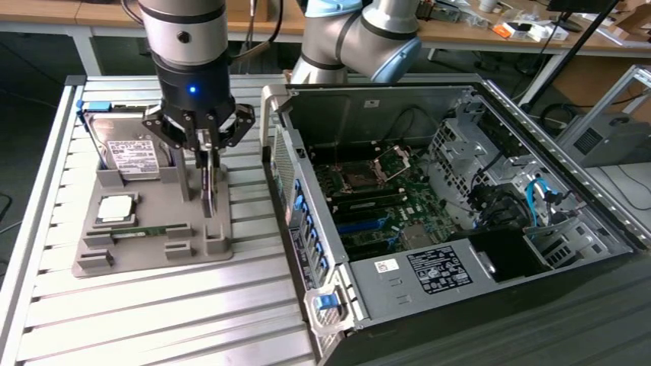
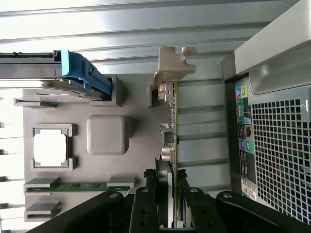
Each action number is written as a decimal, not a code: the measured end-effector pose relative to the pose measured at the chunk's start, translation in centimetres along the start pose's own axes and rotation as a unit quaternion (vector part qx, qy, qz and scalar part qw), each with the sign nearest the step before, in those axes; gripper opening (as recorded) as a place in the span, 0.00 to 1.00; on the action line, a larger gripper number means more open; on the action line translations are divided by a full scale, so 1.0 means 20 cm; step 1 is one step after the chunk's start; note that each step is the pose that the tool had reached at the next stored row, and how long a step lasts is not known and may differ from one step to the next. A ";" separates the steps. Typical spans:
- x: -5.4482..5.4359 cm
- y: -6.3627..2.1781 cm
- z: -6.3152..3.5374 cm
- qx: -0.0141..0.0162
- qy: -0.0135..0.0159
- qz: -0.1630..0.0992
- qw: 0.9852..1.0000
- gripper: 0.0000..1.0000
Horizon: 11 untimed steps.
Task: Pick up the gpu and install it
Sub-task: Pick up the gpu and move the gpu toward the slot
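Observation:
The gpu point(image 1: 209, 194) is a thin dark card standing on edge over the grey holder tray point(image 1: 152, 252), on the slatted table at the exterior view's left. My gripper point(image 1: 203, 149) comes straight down on its top edge, and its black fingers point(image 2: 143, 204) are shut on the card from both sides. In the wrist view the gpu point(image 2: 171, 121) runs edge-on away from my gripper point(image 2: 170, 208), with its silver end bracket point(image 2: 172, 63) at the far end. Whether the card's lower edge still rests in the tray I cannot tell.
The tray also holds a silver hard drive point(image 1: 133, 152) with a blue clip, a square processor point(image 1: 115, 207) and a green memory stick point(image 1: 148, 230). The open computer case point(image 1: 428, 206) lies close by at the exterior view's right, motherboard point(image 1: 382, 198) exposed.

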<state>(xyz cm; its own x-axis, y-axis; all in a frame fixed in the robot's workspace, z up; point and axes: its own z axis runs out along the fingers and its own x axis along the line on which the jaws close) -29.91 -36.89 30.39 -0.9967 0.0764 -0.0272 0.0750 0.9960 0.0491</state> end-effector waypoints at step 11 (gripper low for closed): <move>0.00 0.004 -0.079 0.000 0.000 0.000 1.000 0.27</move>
<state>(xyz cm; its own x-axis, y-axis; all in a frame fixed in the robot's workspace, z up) -29.91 -36.89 31.98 -0.9967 0.0765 -0.0272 0.0751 0.9960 0.0491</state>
